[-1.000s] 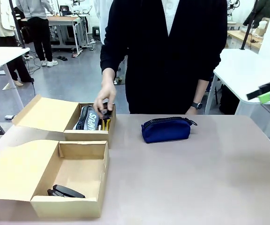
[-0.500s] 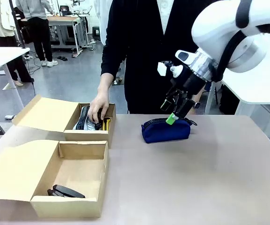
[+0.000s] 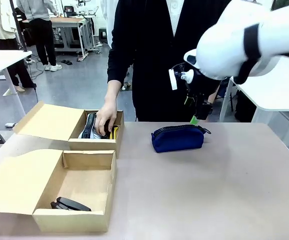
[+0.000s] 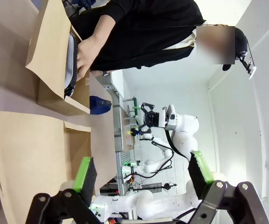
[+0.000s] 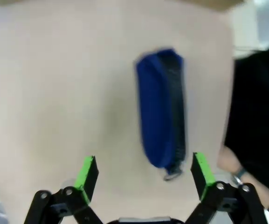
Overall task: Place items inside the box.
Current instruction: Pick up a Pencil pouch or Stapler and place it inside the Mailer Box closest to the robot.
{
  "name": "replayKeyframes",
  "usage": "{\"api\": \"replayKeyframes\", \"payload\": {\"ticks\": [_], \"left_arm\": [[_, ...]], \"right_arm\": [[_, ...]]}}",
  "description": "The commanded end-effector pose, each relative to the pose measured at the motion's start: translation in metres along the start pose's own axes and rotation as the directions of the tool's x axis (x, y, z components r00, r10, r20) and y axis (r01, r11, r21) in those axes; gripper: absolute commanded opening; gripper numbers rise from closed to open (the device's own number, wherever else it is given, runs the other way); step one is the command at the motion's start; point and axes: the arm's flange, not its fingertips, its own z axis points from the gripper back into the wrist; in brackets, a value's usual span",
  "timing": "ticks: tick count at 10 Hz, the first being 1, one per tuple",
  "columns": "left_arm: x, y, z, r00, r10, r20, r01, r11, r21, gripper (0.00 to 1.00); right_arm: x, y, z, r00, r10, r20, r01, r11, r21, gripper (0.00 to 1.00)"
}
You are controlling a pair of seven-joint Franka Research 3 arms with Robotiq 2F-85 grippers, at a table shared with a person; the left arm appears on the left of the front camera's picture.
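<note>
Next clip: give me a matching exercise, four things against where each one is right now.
1 blue pouch
2 stapler
3 person's hand
4 right gripper

A in the far box
B open, over the pouch
C on the bare table
D in the near box

Pairs: 1-C, 2-D, 3-A, 4-B

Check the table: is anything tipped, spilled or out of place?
Nothing stands out. The navy blue zip pouch lies flat on the table, outside the boxes, with the right gripper open above it. The black stapler sits in the near box; the person's hand is in the far box.
</note>
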Motion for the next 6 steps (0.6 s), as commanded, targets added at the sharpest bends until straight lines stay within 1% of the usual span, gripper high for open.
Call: {"api": "replayKeyframes", "payload": {"ticks": [1,2,3,4,5,6], "left_arm": [[-0.003,-0.001,0.001,1.0,-0.018,0.0,0.018,1.0,-0.01,1.0],[-0.003,-0.001,0.001,1.0,-0.018,0.0,0.018,1.0,-0.01,1.0],[-0.003,-0.001,0.001,1.0,-0.018,0.0,0.018,1.0,-0.01,1.0],[-0.003,-0.001,0.001,1.0,-0.018,0.0,0.018,1.0,-0.01,1.0],[-0.003,-0.001,0.001,1.0,-0.018,0.0,0.018,1.0,-0.01,1.0],[-0.003,-0.001,0.001,1.0,-0.018,0.0,0.018,1.0,-0.01,1.0]], "right_arm": [[0.007,-0.036,-0.041,0.985,-0.105,-0.139,0.097,0.993,-0.062,1.0],[0.011,-0.046,-0.056,0.989,-0.077,-0.13,0.074,0.997,-0.027,1.0],[0.014,-0.053,-0.069,0.982,-0.094,-0.162,0.09,0.995,-0.034,1.0],[0.017,-0.057,-0.083,0.978,-0.12,-0.174,0.111,0.992,-0.06,1.0],[0.021,-0.059,-0.099,0.977,-0.105,-0.185,0.101,0.994,-0.032,1.0],[0.022,-0.06,-0.118,0.978,-0.09,-0.19,0.099,0.994,0.036,1.0]]}}
